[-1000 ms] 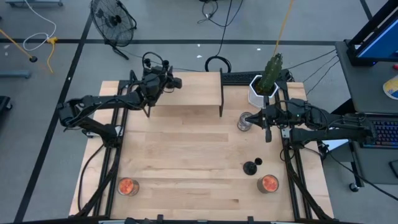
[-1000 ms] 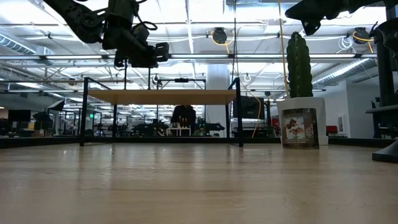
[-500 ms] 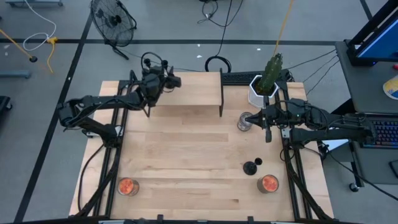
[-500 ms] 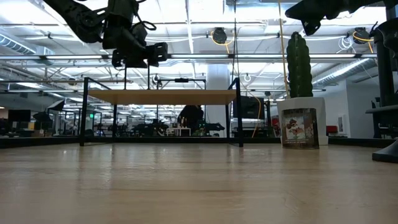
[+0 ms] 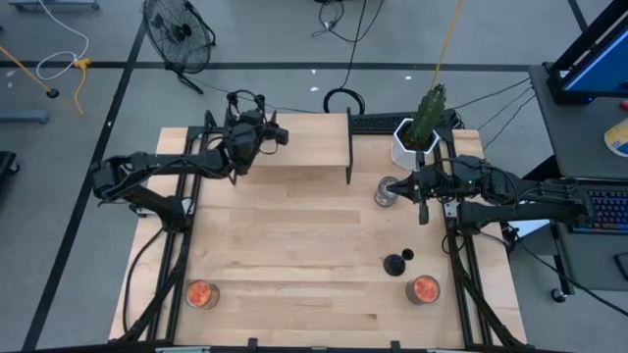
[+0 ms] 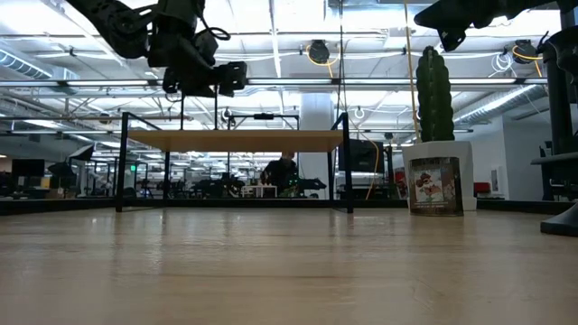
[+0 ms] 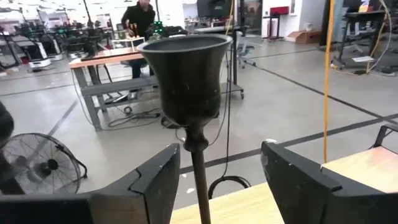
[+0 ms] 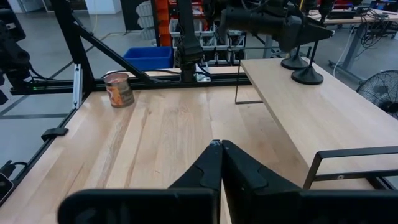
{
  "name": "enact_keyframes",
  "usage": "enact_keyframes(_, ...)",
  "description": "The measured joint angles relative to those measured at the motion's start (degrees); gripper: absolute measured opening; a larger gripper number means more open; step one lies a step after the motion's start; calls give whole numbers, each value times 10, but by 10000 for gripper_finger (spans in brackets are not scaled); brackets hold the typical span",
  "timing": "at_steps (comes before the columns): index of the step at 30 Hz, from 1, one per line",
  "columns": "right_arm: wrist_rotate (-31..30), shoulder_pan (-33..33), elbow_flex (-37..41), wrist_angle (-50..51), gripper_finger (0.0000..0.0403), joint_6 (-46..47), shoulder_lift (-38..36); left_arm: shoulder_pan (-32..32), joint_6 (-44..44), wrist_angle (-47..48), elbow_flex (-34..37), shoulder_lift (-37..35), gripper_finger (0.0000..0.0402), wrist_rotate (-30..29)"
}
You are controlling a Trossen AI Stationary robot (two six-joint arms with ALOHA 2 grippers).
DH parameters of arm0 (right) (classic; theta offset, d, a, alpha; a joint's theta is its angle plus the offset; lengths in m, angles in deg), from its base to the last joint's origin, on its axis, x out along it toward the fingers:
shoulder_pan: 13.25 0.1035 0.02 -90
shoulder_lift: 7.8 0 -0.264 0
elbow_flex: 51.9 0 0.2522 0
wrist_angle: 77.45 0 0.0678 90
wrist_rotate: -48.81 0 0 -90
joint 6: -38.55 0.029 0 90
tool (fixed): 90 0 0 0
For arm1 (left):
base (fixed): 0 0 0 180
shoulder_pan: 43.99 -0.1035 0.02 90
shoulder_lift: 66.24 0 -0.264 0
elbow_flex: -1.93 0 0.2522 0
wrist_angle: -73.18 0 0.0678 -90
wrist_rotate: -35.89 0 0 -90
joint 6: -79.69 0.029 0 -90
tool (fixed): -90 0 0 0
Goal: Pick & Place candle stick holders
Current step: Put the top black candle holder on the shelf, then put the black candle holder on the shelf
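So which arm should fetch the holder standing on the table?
Right. The holder stands on the right gripper's side, near it; the left gripper is far off, over the shelf.

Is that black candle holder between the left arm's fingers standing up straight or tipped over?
Upright. In the left wrist view the candle holder stands with its stem vertical and cup on top, between the open left gripper.

**A robotics lab in an open industrial hall**

A wooden table is framed by dark metal rails, with cables trailing onto a grey concrete floor marked by black lines. A floor fan is seen nearby. Beyond, workbenches, ceiling strip lights and a person at a desk are visible.
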State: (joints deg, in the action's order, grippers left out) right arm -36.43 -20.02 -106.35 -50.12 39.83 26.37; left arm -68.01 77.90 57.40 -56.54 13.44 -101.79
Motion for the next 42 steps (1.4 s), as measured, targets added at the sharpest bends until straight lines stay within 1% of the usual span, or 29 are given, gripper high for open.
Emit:
enact_keyframes(6, 0, 0, 0, 0, 0, 0, 0, 17, 14, 2, 0, 0, 232, -50)
enact_keyframes(11, 0, 0, 0, 0, 0, 0, 0, 44, 17, 9, 0, 0, 232, -72)
enact_keyframes(15, 0, 0, 0, 0, 0, 0, 0, 69, 32, 36, 0, 0, 232, -142)
enact_keyframes(19, 0, 0, 0, 0, 0, 0, 0, 97, 31, 37, 0, 0, 232, -182)
enact_keyframes(27, 15, 0, 0, 0, 0, 0, -1, 163, -3, 36, 0, -13, 232, -189)
enact_keyframes(32, 15, 0, 0, 0, 0, 0, -1, 220, -20, 53, 0, -50, 232, -196)
enact_keyframes(37, 15, 0, 0, 1, 0, 21, 0, 289, -40, 113, 0, -99, 232, -191)
enact_keyframes(42, 15, 0, 0, 25, 0, 42, 0, 361, -112, 196, 0, -146, 232, -183)
